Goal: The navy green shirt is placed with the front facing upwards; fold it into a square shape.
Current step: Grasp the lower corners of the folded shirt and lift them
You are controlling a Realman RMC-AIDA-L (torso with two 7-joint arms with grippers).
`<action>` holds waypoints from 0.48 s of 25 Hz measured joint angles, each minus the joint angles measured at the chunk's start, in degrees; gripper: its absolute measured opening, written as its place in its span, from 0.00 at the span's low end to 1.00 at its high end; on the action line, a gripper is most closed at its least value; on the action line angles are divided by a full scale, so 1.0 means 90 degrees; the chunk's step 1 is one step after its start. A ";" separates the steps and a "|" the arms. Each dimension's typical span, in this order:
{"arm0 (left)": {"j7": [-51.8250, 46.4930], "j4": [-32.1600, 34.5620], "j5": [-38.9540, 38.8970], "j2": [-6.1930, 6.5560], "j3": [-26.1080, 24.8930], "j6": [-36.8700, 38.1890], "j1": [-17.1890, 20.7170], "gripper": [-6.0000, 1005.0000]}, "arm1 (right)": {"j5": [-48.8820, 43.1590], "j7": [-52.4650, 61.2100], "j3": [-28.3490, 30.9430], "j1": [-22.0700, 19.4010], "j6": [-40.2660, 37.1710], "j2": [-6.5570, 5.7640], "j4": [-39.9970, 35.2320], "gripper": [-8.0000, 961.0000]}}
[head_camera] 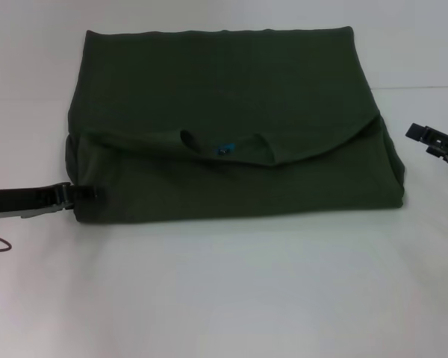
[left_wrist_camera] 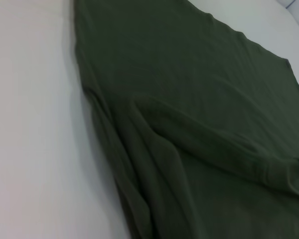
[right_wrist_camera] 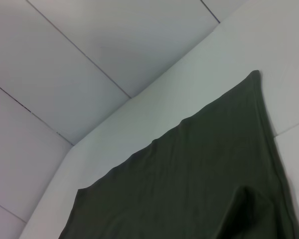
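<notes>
You're looking at a plain dark olive-green shirt (head_camera: 231,97) with no print showing, lying on a white table (head_camera: 224,298). At its collar sits a small blue label (head_camera: 223,149), possibly with a darker spot. Both grippers are black, left (head_camera: 88,193) and right (head_camera: 433,138).

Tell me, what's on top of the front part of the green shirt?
The dark olive-green cotton shirt has its collar end folded over the front part; the small blue neck label shows there. Whatever lies beneath that flap is covered.
</notes>
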 joint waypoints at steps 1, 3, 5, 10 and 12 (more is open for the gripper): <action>0.0000 -0.0014 0.0001 0.0000 0.0031 -0.0001 -0.0006 0.67 | 0.0000 0.0000 0.0000 0.0003 0.0012 0.0001 0.0000 0.88; -0.0005 -0.0027 0.0005 0.0000 0.0100 -0.0004 -0.0013 0.67 | -0.0001 -0.0001 0.0000 0.0010 0.0030 0.0002 0.0000 0.88; -0.0029 -0.0032 0.0013 0.0000 0.0193 -0.0013 -0.0015 0.67 | -0.0001 -0.0001 0.0000 0.0016 0.0049 0.0005 0.0000 0.88; -0.0093 -0.0041 0.0018 0.0000 0.0239 -0.0021 -0.0015 0.66 | 0.0000 -0.0003 0.0001 0.0027 0.0065 0.0013 0.0000 0.88; -0.0131 -0.0044 0.0022 0.0000 0.0239 -0.0049 -0.0015 0.64 | 0.0000 -0.0010 0.0001 0.0027 0.0067 0.0013 0.0000 0.88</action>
